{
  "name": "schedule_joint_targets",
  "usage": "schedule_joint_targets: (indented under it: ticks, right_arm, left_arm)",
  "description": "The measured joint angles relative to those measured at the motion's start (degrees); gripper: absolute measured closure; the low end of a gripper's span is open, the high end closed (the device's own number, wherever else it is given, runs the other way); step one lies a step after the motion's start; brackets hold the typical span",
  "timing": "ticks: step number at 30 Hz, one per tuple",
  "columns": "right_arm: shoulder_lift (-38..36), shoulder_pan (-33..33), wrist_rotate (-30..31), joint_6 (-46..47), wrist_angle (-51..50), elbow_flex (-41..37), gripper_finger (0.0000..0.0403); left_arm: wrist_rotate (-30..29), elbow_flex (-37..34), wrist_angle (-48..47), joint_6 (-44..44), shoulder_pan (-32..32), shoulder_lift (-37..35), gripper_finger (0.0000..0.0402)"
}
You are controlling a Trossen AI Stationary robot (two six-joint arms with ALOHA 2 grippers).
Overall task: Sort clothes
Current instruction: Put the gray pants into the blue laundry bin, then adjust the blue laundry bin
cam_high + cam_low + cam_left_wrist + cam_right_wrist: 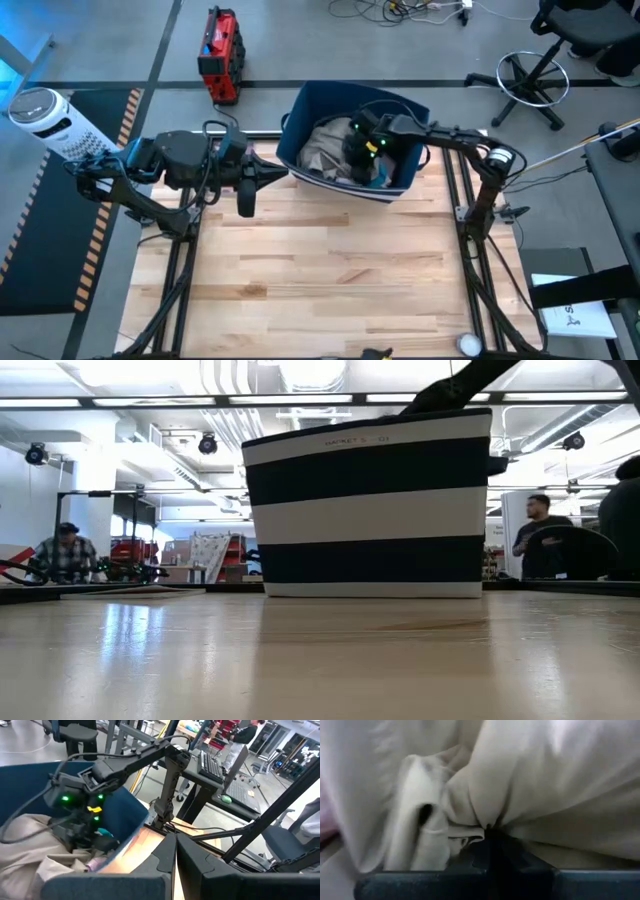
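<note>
A: From above, the right claw (362, 143) is seen lowered into the navy bin (300, 110) at the far edge of the counter (320, 270). The clothes (322, 148) are piled inside, grey-beige cloth on top, something teal beside.

B: At counter height, only the striped bin wall is shown, stiff and flat. No garment is visible there.

A: In the left wrist view, the left claw (175, 851) is pressed closed on nothing, held just beside the bin. Soft, rumpled cloth is seen inside.

B: In the right wrist view, the right claw is closed on a pinched fold of pale cloth (485, 795), matte and creased.

A: Only a thin fold seems gripped, so it could slip when lifted. Neighbouring garments may be dragged out too.
</note>
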Motion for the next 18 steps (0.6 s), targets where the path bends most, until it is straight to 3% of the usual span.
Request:
schedule_joint_targets:
  ticks: [8, 18]
  right_arm:
    - [-7.1, 2.6, -1.5, -0.4, -1.2, -2.2, 0.0403]
    - [-21.7, 2.9, -0.9, 1.4, 1.8, -2.2, 0.0403]
  left_arm:
    - [0.0, 0.0, 0.0, 0.6, 0.0, 0.0, 0.0402]
    - [1.5, 0.0, 2.1, 2.7, 0.1, 0.0, 0.0402]
